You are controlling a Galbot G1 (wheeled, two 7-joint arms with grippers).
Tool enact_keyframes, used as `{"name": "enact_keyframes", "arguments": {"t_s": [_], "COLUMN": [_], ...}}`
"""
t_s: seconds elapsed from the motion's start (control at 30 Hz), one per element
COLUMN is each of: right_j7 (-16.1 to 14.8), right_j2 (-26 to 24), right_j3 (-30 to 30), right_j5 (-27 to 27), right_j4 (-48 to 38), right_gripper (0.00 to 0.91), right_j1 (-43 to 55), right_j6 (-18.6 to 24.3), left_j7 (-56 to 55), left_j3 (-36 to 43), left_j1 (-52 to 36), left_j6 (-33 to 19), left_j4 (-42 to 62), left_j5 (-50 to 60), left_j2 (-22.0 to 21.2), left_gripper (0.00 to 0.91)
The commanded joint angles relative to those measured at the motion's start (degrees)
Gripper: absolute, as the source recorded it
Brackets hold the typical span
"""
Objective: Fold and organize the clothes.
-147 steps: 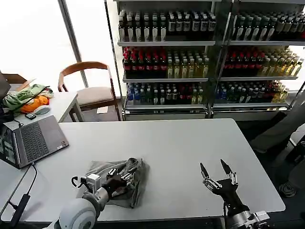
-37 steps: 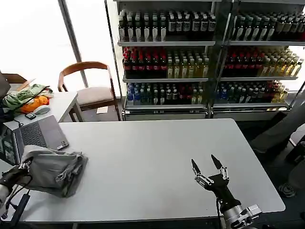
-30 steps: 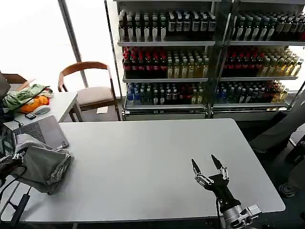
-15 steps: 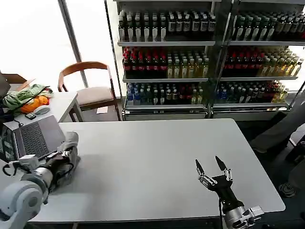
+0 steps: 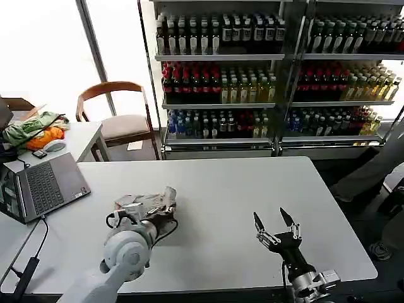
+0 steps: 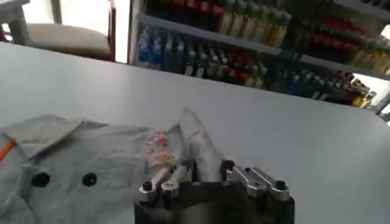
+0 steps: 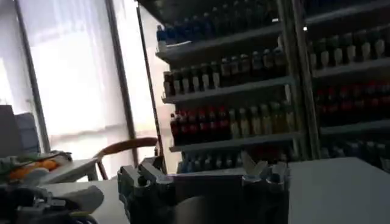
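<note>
Left gripper (image 5: 165, 201) jaws pinch the shirt (image 6: 91, 164), bunched beneath them, folding barely begun; right gripper (image 5: 275, 230) idles, jaws spread.

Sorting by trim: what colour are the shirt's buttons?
Dark, nearly black, on the light grey shirt; the buttons show best in the left wrist view.

Hidden and cut-off parts

Shirt (image 6: 91, 164) cut off by the picture edge in the left wrist view, mostly covered by the left gripper (image 5: 165, 203) in the head view. Small chest print (image 6: 159, 148) too blurred to read. Laptop (image 5: 38, 189) cropped at the edge.
</note>
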Motion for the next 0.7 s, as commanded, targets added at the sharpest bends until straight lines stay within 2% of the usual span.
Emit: {"name": "enact_keyframes", "arguments": {"t_s": [0.03, 0.07, 0.23, 0.4, 0.47, 0.57, 0.6, 0.7], "right_j7": [2.63, 3.16, 5.22, 9.30, 10.90, 15.12, 16.14, 15.78], "right_j2": [-0.19, -0.42, -0.80, 0.28, 0.47, 1.29, 1.38, 1.40], "right_j3": [-4.97, -5.50, -7.61, -12.97, -16.47, -22.22, -24.55, -30.69], "right_j5": [1.70, 3.82, 7.94, 12.13, 14.17, 22.55, 24.73, 26.36], "right_j4": [-1.45, -1.58, -2.20, -4.48, -6.10, -8.94, -10.83, -13.53], "right_gripper": [0.907, 0.907, 0.907, 0.907, 0.907, 0.907, 0.907, 0.907], "right_j1": [5.96, 7.25, 11.02, 18.14, 21.36, 28.07, 31.64, 37.19], "right_j6": [-6.92, -8.36, -12.28, -18.27, -20.91, -27.77, -28.64, -28.94], "left_j7": [-6.15, -6.00, -4.09, 2.23, 9.57, 19.18, 21.57, 23.06], "left_j3": [11.11, 9.56, 3.70, -6.75, -11.96, -20.64, -23.70, -30.11], "left_j1": [-7.06, -6.85, -5.59, -3.12, -0.91, 3.75, 5.07, 8.69], "left_j6": [0.17, 0.17, 0.12, 0.09, 0.04, -2.64, -3.80, -6.07], "left_j4": [-1.89, -2.87, -6.42, -7.79, -8.02, -7.15, -6.85, -6.74], "left_j5": [-7.20, -7.82, -9.39, -4.02, 3.14, 14.07, 14.92, 15.57], "left_j2": [-6.33, -6.04, -4.74, 1.35, 3.44, 4.82, 4.73, 4.07], "left_gripper": [0.907, 0.907, 0.907, 0.907, 0.907, 0.907, 0.907, 0.907]}}
